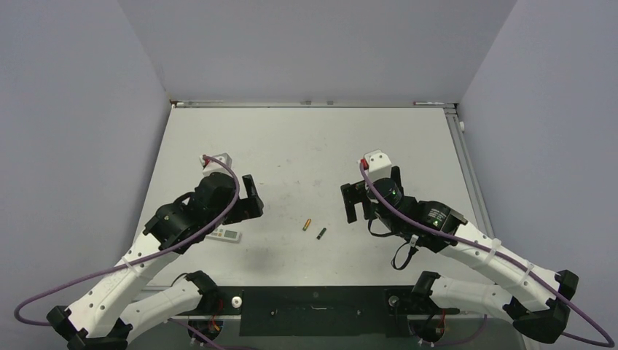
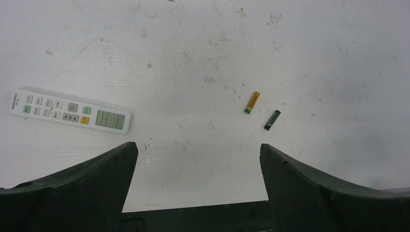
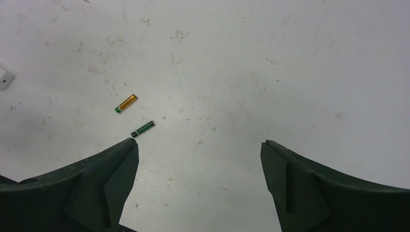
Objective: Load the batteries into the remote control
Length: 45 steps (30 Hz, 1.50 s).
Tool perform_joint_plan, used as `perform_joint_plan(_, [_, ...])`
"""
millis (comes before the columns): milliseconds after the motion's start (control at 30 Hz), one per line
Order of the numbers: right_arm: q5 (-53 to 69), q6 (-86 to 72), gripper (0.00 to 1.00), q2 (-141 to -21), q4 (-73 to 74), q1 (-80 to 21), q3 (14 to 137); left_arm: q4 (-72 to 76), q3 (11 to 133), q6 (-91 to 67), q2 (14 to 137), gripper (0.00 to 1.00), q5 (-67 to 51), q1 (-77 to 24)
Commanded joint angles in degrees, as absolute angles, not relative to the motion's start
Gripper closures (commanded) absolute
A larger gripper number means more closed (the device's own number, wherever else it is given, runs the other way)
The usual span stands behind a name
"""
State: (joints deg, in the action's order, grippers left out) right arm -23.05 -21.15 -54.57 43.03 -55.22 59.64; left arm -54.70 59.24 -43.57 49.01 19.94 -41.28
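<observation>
Both the gold battery and the dark battery lie loose on the desk, apart from the buttons-up remote; nothing is loaded yet. The left end effector and the right end effector hover spread wide, empty.

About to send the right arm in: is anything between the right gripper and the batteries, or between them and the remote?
Nothing visible. Only bare table separates the open right gripper from the gold battery and dark battery, and them from the remote. The remote lies buttons up, though.
</observation>
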Motion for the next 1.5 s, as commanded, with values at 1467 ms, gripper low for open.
perform_joint_plan(1467, [-16.8, -22.3, 0.04, -60.8, 38.6, -56.1, 56.3, -54.9, 47.1, -57.6, 70.2, 0.04, 13.2, -4.4])
